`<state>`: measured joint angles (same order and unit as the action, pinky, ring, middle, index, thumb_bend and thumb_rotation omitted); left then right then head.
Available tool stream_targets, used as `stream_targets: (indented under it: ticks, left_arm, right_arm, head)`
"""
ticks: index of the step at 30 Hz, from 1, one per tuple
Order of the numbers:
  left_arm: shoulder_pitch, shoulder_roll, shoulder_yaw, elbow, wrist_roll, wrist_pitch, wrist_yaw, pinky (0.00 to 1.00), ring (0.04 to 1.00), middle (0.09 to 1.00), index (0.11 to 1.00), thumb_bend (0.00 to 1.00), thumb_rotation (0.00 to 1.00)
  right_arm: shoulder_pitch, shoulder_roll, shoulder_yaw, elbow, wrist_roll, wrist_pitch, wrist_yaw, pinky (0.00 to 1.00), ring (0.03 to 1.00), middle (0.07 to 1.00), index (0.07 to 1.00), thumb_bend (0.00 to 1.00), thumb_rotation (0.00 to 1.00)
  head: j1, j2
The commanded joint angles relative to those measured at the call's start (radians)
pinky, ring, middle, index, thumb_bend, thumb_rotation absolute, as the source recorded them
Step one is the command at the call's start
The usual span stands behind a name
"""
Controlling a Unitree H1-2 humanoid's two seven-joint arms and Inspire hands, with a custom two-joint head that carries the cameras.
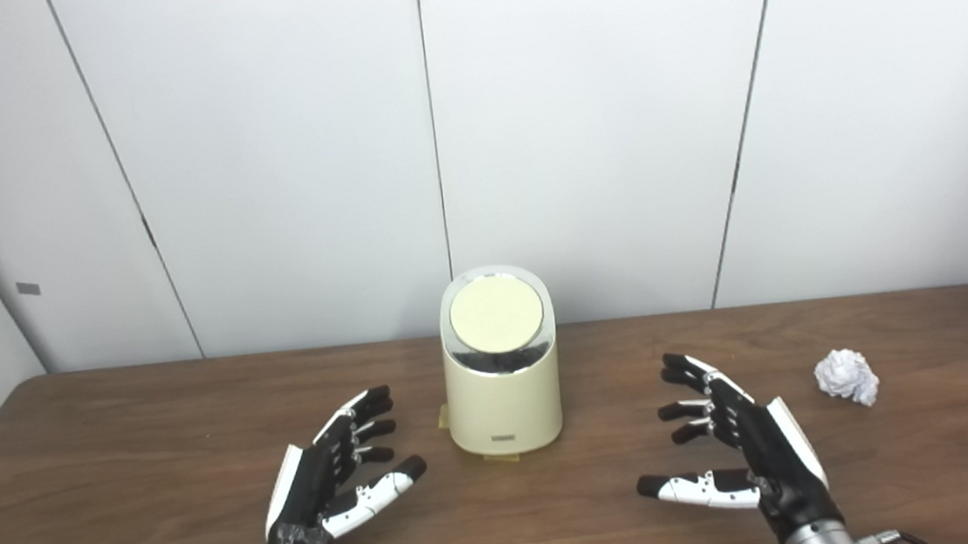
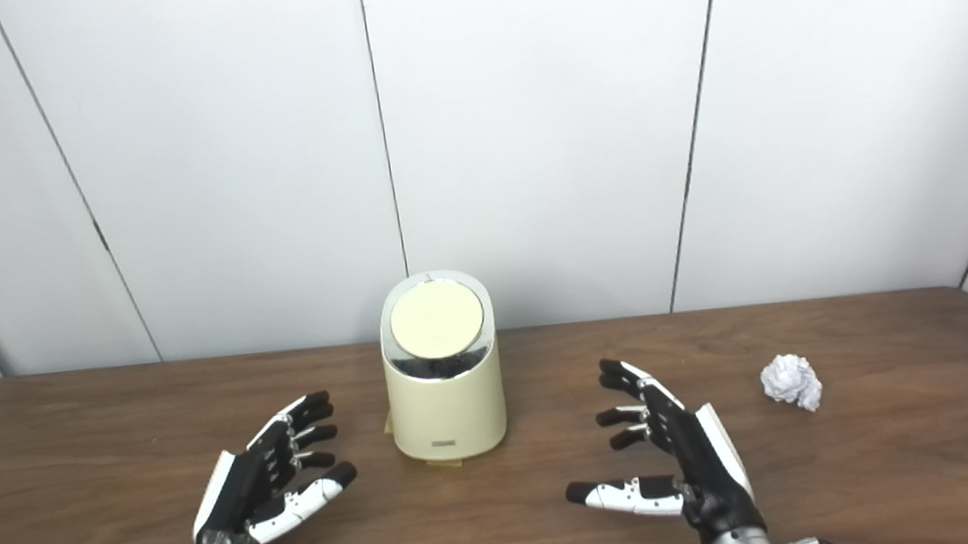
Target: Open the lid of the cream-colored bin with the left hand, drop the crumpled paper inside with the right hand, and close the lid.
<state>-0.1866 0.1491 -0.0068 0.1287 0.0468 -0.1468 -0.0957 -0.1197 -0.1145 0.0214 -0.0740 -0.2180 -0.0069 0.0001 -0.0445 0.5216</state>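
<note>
The cream-colored bin (image 1: 503, 393) stands upright at the middle of the wooden table (image 1: 114, 445), its round lid (image 1: 496, 315) shut inside a shiny rim. A white ball of crumpled paper (image 1: 846, 377) lies on the table to the far right. My left hand (image 1: 335, 478) is open and empty, low over the table to the left of the bin. My right hand (image 1: 740, 442) is open and empty to the right of the bin, left of the paper. The same scene shows in the right eye view: bin (image 2: 444, 398), paper (image 2: 791, 382), left hand (image 2: 266, 488), right hand (image 2: 671, 453).
A white panelled wall (image 1: 576, 124) rises right behind the table's far edge, close behind the bin. Small yellowish tape pieces (image 1: 442, 417) stick out from under the bin's base.
</note>
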Motion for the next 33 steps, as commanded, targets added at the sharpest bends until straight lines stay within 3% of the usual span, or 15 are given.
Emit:
stream_targets:
  ticks: [1,19,25,29,33]
  left_arm:
    - [-0.028,0.003,0.004,-0.045,-0.011,-0.019,-0.001,0.7,0.811,0.858,0.884,0.76,0.29]
    - [-0.04,0.002,0.005,-0.032,-0.006,-0.053,0.007,0.69,0.799,0.851,0.889,0.76,0.31]
    - [-0.065,-0.029,0.022,-0.032,0.0,-0.096,0.053,0.71,0.807,0.847,0.882,0.76,0.33]
    - [-0.119,-0.049,0.023,-0.02,0.067,-0.089,0.113,0.71,0.796,0.847,0.897,0.76,0.36]
    - [-0.182,-0.06,0.023,-0.007,0.103,-0.067,0.151,0.78,0.824,0.857,0.921,0.75,0.39]
  right_arm:
    - [-0.026,-0.006,-0.001,-0.044,0.005,-0.029,-0.002,0.56,0.687,0.836,0.839,0.77,0.04]
    - [-0.035,-0.004,0.0,-0.026,0.0,-0.04,-0.008,0.56,0.682,0.835,0.839,0.78,0.04]
    - [-0.045,0.002,0.005,-0.007,-0.006,-0.047,-0.016,0.56,0.68,0.836,0.842,0.77,0.06]
    - [-0.052,0.003,0.007,0.004,-0.014,-0.048,-0.02,0.55,0.679,0.84,0.846,0.77,0.07]
    - [-0.055,0.004,0.006,0.011,-0.011,-0.06,-0.022,0.55,0.679,0.84,0.846,0.77,0.07]
  head:
    - [-0.001,0.001]
    - [0.008,-0.011]
    - [0.008,-0.02]
    - [0.013,-0.03]
    - [0.012,-0.034]
